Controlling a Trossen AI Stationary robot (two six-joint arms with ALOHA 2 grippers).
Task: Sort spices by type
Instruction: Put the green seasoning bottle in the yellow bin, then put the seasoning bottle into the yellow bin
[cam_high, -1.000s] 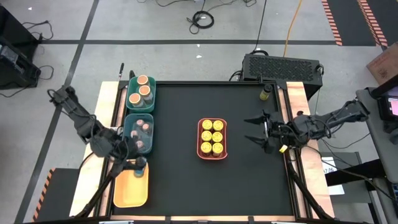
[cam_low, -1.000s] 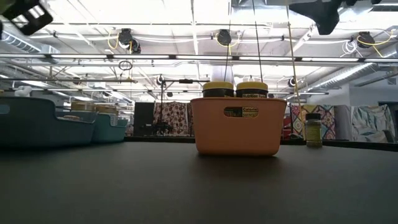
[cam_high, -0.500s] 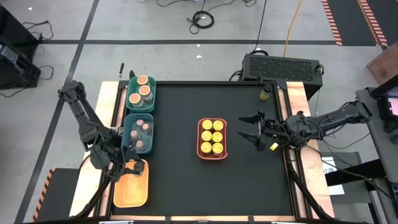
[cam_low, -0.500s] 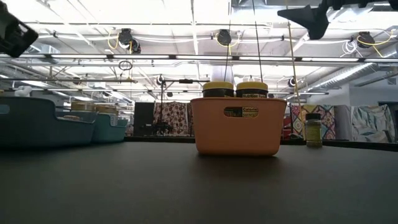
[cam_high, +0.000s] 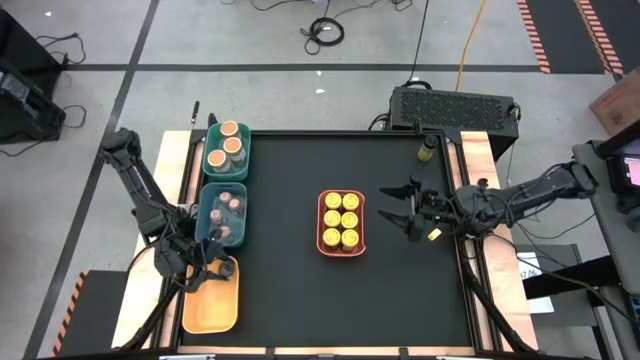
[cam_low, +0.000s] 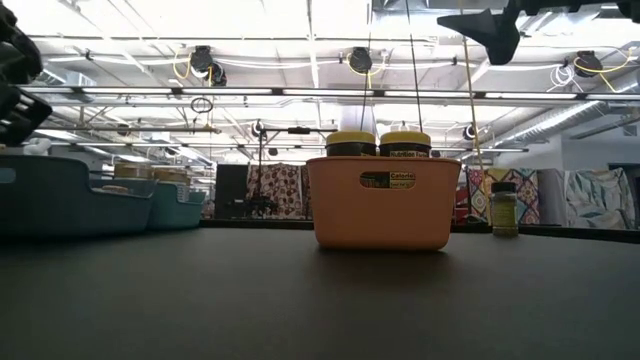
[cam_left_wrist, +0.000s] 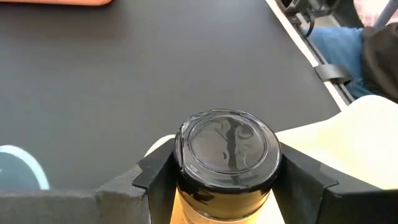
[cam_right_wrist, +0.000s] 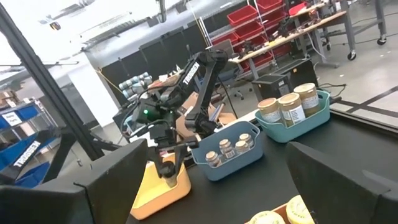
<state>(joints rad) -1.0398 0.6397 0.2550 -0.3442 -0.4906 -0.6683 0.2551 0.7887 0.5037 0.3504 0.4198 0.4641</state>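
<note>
Left gripper (cam_high: 222, 268), clamped on a dark-lidded glass spice jar (cam_left_wrist: 227, 152), has descended over the yellow plastic tray (cam_high: 205, 310) at the tabletop's front-left corner; placement imminent; right gripper (cam_high: 400, 209) hovers spread, empty.

In the left wrist view, the dark-lidded jar (cam_left_wrist: 227, 155) is cut off by the bottom edge, so its label cannot be read. In the low view, the left tool (cam_low: 15, 85) is half outside the left edge, and the coral tray (cam_low: 383, 202) hides most of the yellow-lidded jars (cam_low: 378, 144) (only two tops show). The small jar (cam_high: 427, 147) in the high view's upper right is too small to identify.
</note>
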